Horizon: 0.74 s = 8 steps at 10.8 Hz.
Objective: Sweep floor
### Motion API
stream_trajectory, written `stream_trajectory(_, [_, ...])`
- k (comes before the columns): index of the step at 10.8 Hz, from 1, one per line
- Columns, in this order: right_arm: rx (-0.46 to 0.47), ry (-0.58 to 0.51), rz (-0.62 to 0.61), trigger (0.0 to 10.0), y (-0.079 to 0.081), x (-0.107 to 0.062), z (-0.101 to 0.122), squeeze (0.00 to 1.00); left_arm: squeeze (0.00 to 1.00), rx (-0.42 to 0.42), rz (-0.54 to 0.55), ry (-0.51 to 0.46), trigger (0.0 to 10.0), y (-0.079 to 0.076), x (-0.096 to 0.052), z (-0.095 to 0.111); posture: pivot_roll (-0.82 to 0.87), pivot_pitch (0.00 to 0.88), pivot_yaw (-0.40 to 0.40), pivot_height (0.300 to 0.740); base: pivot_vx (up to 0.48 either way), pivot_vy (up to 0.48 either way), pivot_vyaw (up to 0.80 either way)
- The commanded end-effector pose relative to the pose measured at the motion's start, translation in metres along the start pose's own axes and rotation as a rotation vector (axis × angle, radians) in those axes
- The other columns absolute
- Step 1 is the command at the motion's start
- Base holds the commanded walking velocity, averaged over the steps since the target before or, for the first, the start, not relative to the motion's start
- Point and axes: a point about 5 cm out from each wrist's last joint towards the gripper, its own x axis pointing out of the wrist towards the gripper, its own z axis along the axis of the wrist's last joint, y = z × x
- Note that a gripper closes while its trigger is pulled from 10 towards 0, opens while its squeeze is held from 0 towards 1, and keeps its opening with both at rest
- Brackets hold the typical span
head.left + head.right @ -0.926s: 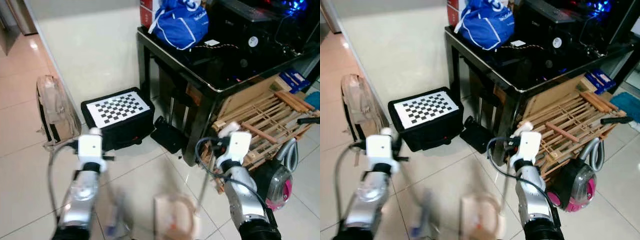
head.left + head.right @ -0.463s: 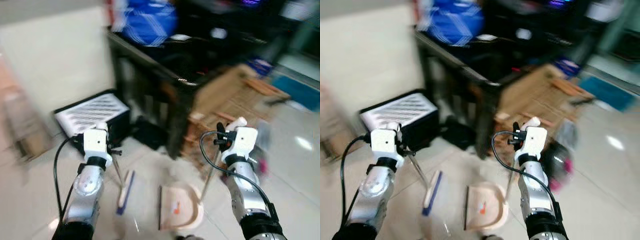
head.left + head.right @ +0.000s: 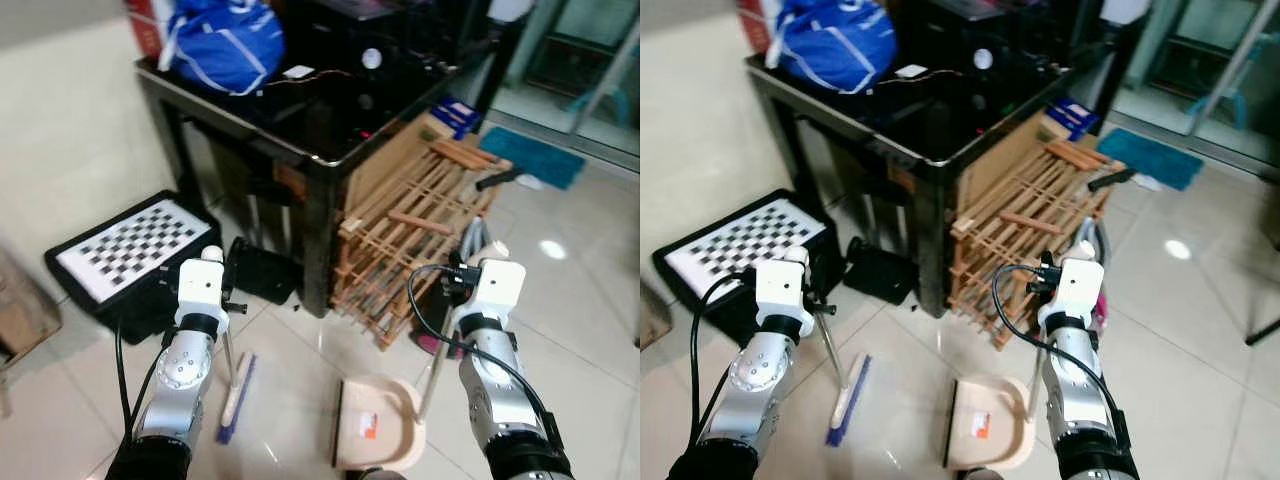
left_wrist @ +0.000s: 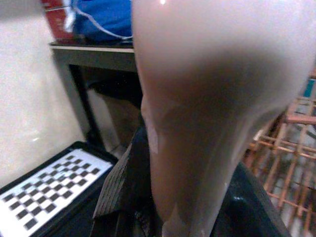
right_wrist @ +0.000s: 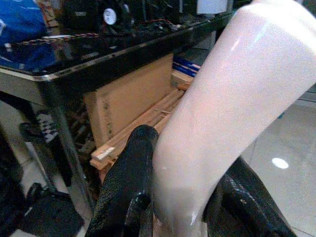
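Glossy pale tile floor (image 3: 590,300) here: the broom head (image 3: 238,390) rests on it beside the beige dustpan (image 3: 378,432), a checkerboard case (image 3: 120,250) sits by the wall. The black counter (image 3: 320,160) carries a blue bag (image 3: 228,45) and dark electronics (image 3: 380,50), with a wooden rack (image 3: 410,235) leaning against it.

Broom (image 3: 238,388) left of dustpan (image 3: 378,438), perhaps touching the floor (image 3: 290,400).

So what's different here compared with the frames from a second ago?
The camera has swung right, shifting the background left; the broom and dustpan have moved along with it. The left gripper still holds the broom, and the right gripper still holds the dustpan, both low over the floor.
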Motion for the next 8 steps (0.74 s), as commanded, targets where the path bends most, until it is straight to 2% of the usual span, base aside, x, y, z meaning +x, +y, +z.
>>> stream_trajectory(1, [-0.014, -0.041, -0.022, 10.0, -0.005, 0.000, 0.006, 0.00, 0.00, 0.013, -0.023, -0.037, 10.0, 0.000, 0.003, 0.008, -0.03, 0.000, 0.032, 0.740, 0.000, 0.000, -0.80])
stream_trajectory(4, [0.004, -0.003, -0.120, 10.0, -0.014, 0.001, 0.002, 0.00, 0.00, 0.015, -0.036, -0.057, 10.0, -0.003, 0.001, 0.010, -0.02, 0.009, 0.021, 0.740, 0.000, 0.000, -0.80])
stream_trajectory(8, [-0.007, -0.069, -0.074, 10.0, -0.006, 0.002, 0.014, 0.00, 0.00, 0.015, -0.034, -0.041, 10.0, 0.002, -0.003, 0.008, -0.02, 0.026, 0.018, 0.740, 0.000, 0.000, -0.80])
